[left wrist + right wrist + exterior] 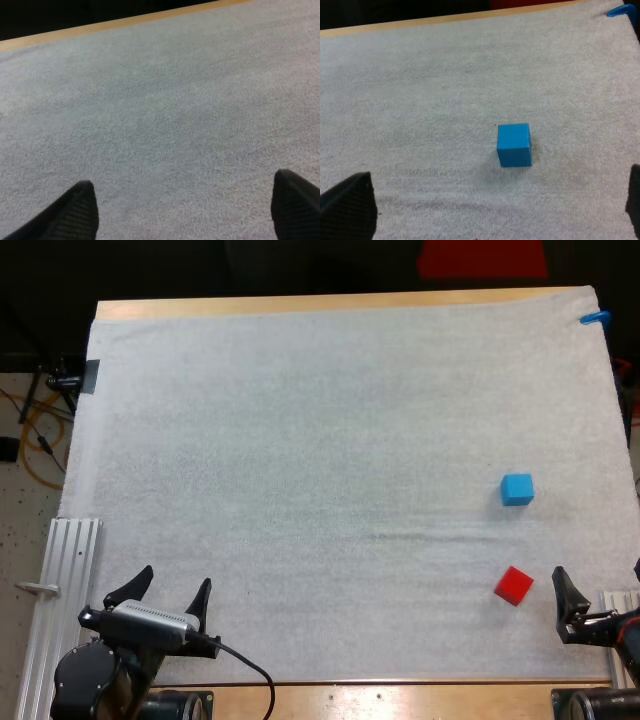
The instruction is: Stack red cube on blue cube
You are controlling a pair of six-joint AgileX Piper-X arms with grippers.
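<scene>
Red cube (513,585) sits on the white mat (300,440) toward its right side, just beside the right pincer (600,588) but not touching it. Blue cube (517,489) lies farther up the mat, apart from the red one. Right pincer spread, pinching nothing; left pincer (172,590) also spread over bare mat at the near left, well apart from both cubes.
</scene>
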